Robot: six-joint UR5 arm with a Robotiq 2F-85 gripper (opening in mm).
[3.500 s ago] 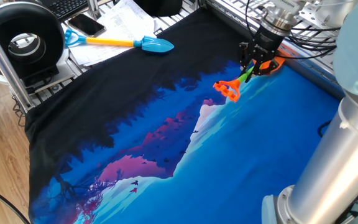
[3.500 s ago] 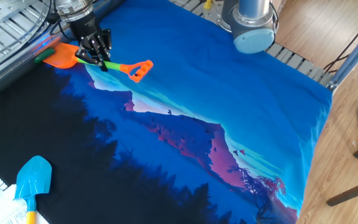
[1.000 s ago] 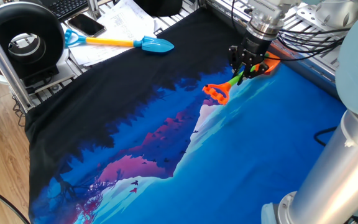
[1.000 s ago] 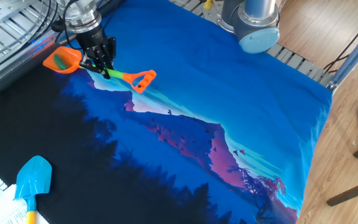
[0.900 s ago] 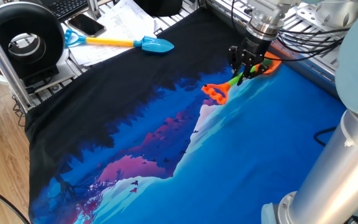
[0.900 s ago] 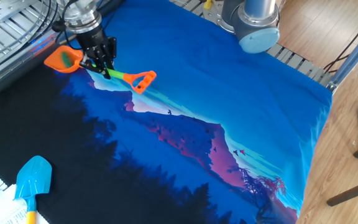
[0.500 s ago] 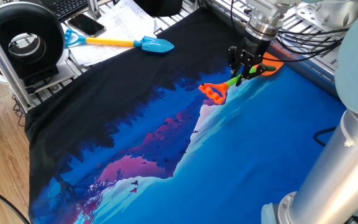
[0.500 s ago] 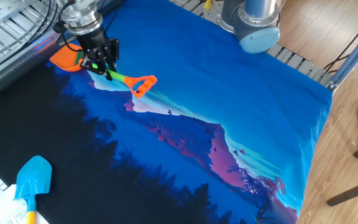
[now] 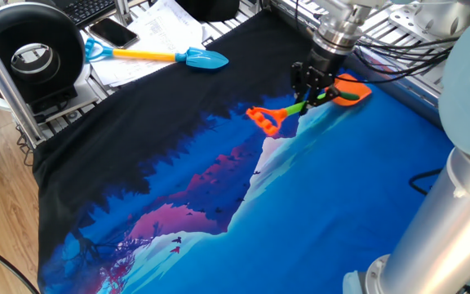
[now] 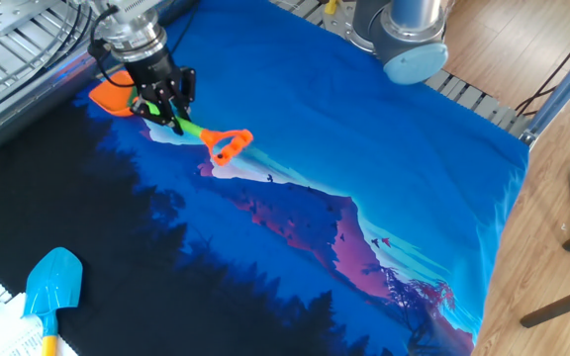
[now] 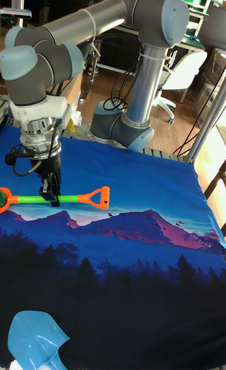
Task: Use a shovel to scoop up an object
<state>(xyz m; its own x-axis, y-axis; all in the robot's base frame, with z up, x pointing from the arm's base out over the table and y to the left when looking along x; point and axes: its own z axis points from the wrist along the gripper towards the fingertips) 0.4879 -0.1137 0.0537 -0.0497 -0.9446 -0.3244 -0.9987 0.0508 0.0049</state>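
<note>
Table (image 9: 137, 196) is covered by a blue-and-black mountain-print cloth. One UR5 arm reaches in over its far corner.

Shovels: two. The shovel (image 9: 300, 104) in use (orange blade, green shaft, orange D-handle) is held by the tool (image 9: 310, 88), whose two fingers are closed on the green shaft about midway along. The blue shovel (image 9: 157, 55), with its yellow shaft, lies well apart at the table's edge, untouched.

Key relation: the held shovel's long axis runs roughly level, across the tool's fingers. The blade (image 10: 115, 97) sticks out on the side toward the metal rack, the D-handle (image 10: 228, 143) toward the open cloth. It appears lifted clear of the cloth, though contact is hard to judge.

Object: one. A dark green patch shows at the blade end in the tall fixed view, object (image 11: 2, 200), apparently resting in the blade; partly cut off by the frame edge. Judgement: keeping the blade level matters next, since tipping it would roll the piece out.
</note>
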